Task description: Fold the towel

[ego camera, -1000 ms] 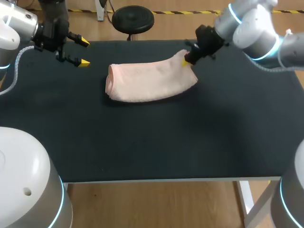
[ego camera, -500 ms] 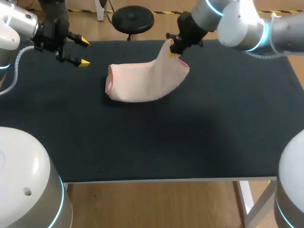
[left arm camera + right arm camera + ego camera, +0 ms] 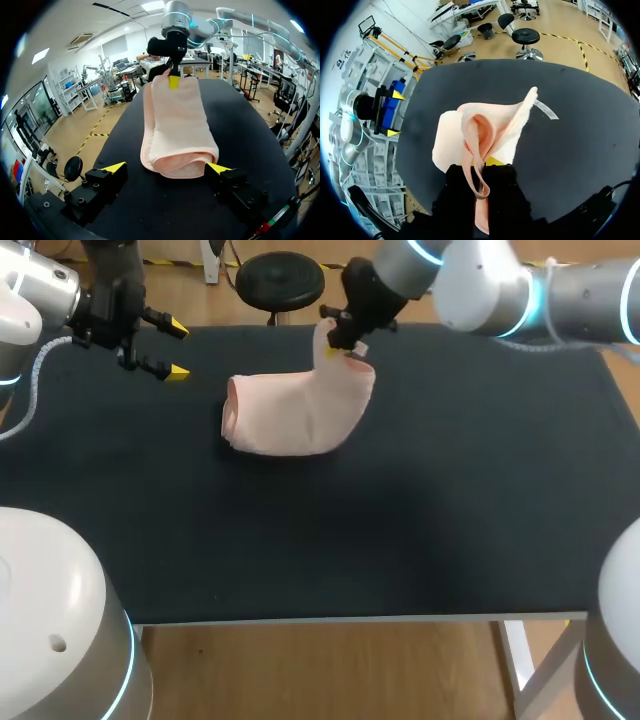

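Looking across the table (image 3: 420,520), you have the towel (image 3: 285,420) lying toward its far side, a little left of centre. It is doubled over, so its left end shows a rounded fold. Its right end is lifted off the surface and curls up and leftward. That is because your right gripper (image 3: 342,348), reaching in from the far right, has its jaws clamped on that end. Holding it high lets the cloth hang free rather than drag, which I judge is set-up for laying this end over the left half. Your left gripper (image 3: 174,350) hovers at the far left, near the folded end but not touching it. Its jaws are wide apart and hold nothing, so it is likely parked clear of where the fold will land. Watch the pinched edge: a loop of hem (image 3: 479,187) droops at the right gripper.
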You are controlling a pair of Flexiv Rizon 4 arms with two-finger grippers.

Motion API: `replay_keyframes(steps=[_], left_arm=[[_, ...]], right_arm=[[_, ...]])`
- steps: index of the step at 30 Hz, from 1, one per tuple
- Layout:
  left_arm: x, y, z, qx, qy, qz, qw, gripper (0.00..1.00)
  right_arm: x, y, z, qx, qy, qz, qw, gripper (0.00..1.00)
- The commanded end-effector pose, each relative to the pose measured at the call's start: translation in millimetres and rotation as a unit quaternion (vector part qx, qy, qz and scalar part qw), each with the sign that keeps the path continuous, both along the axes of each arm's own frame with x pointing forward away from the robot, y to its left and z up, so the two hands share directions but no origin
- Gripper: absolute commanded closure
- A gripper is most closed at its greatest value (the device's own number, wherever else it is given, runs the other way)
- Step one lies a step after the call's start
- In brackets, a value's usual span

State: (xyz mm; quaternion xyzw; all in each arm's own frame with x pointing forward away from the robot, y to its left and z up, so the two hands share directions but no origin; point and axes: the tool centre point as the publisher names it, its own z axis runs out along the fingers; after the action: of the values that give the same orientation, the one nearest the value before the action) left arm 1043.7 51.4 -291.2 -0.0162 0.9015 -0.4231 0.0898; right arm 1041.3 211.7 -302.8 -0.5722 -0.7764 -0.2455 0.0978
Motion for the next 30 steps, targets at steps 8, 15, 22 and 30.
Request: replay_keyframes(steps=[8,15,22,30], left_arm=[[-0.5,0,-1.2,-0.001,-0.002,0.0,1.0,0.0],[-0.5,0,-1.2,-0.001,-0.002,0.0,1.0,0.0],[-0.5,0,-1.2,-0.001,-0.002,0.0,1.0,0.0],[-0.5,0,-1.2,-0.001,-0.002,0.0,1.0,0.0]], right_arm=[[3.8,46,-17,-0.023,0.01,0.039,0.999,1.0],[-2.7,69,-34,-0.053,0.004,0.069,0.996,1.0],[-8.7,89,-36,-0.061,-0.008,0.1,0.993,1.0],[-12.3,112,-45,-0.074,-0.011,0.13,0.989,1.0]])
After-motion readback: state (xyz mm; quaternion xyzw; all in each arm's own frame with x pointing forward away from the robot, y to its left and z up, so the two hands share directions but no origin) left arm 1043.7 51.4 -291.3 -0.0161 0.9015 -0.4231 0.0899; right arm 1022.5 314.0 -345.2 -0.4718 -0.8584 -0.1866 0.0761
